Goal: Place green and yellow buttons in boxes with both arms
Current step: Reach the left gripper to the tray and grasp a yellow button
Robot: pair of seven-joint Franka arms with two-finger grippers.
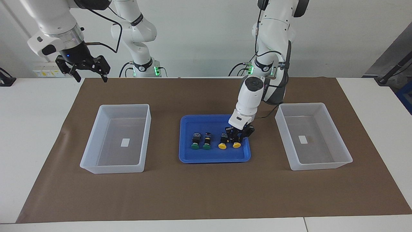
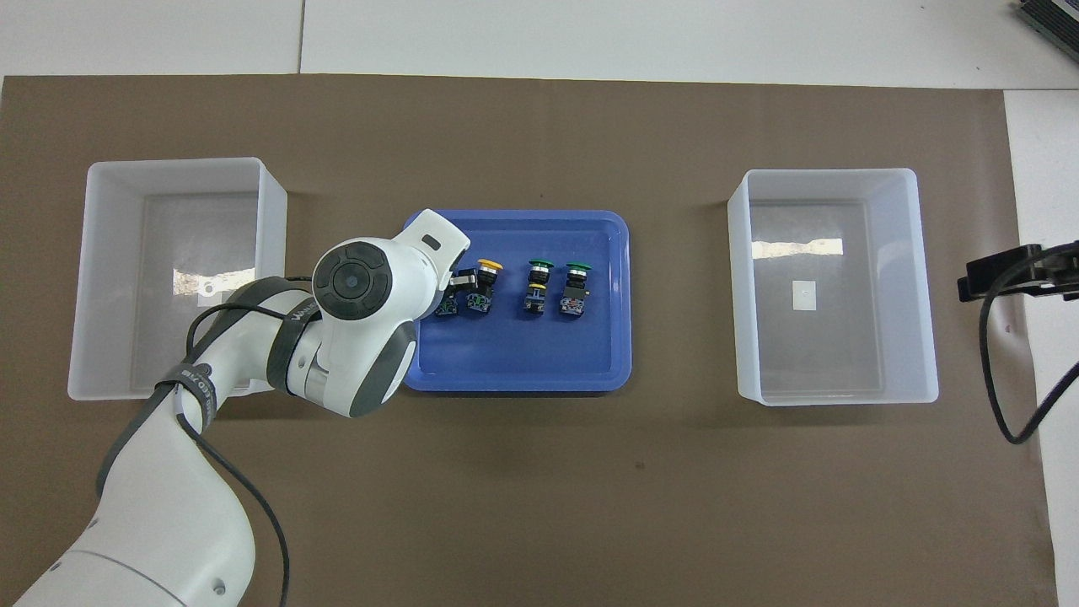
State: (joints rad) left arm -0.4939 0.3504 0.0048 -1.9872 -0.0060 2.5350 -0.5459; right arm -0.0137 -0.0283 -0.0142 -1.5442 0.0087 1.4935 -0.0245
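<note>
On the blue tray [image 1: 212, 155] [image 2: 514, 354] four buttons lie in a row with their caps pointing away from the robots. Two green buttons [image 1: 194, 143] [image 1: 206, 142] [image 2: 538, 287] [image 2: 576, 288] lie toward the right arm's end. Beside them is a yellow button [image 1: 222, 142] [image 2: 485, 285]. My left gripper [image 1: 237, 138] [image 2: 455, 288] is down in the tray, shut on the end yellow button [image 1: 237, 144], whose body [image 2: 445, 308] peeks out under the wrist in the overhead view. My right gripper [image 1: 91, 77] [image 2: 1011, 274] waits open, raised over the mat's edge at its own end.
Two clear plastic boxes stand on the brown mat, one [image 1: 125, 105] [image 2: 830, 174] toward the right arm's end and one [image 1: 302, 104] [image 2: 185, 163] toward the left arm's end. Each holds only a small white label. The left arm's forearm hangs over the near corner of its box.
</note>
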